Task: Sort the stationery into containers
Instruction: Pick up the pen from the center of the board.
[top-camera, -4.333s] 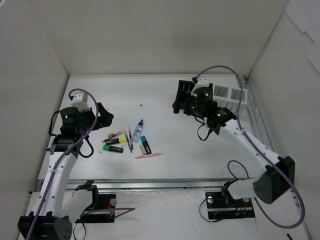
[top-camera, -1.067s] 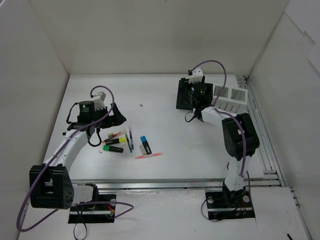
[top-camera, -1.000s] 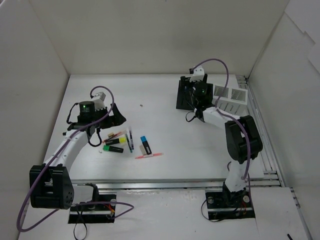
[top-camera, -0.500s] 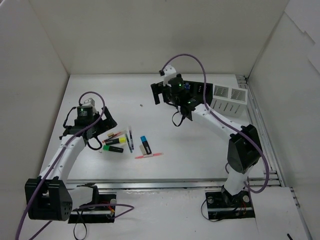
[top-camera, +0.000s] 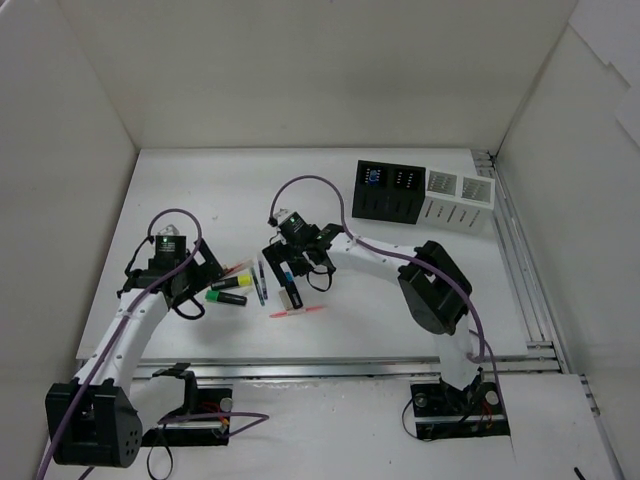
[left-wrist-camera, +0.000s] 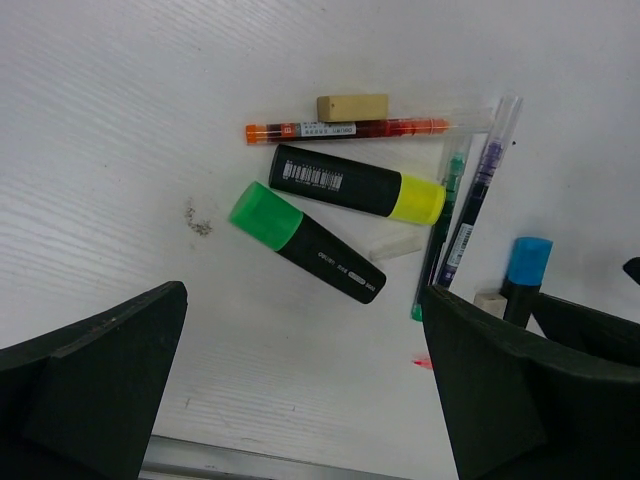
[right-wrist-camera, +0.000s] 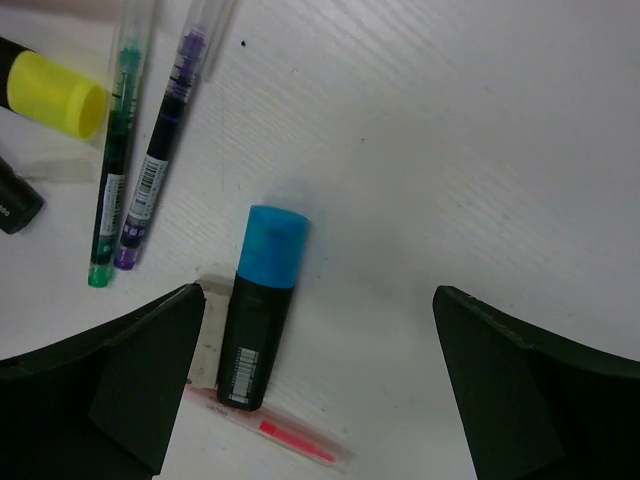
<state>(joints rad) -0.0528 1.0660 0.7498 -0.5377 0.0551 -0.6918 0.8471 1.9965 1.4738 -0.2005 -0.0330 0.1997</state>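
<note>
Now a pickup is lined up: the blue-capped marker (right-wrist-camera: 262, 320) is framed by the right gripper (right-wrist-camera: 318, 300), spread wide and empty like the left gripper (left-wrist-camera: 305, 300). Descent, then closure, is called for.

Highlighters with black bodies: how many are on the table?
3. The green-capped highlighter and the yellow-capped highlighter lie close together at the pile's left; the blue-capped highlighter lies right of the two thin pens. Others may be hidden.

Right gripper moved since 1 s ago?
Yes. The right gripper has left the black box and swung left and nearer, now open over the blue-capped marker.
</note>
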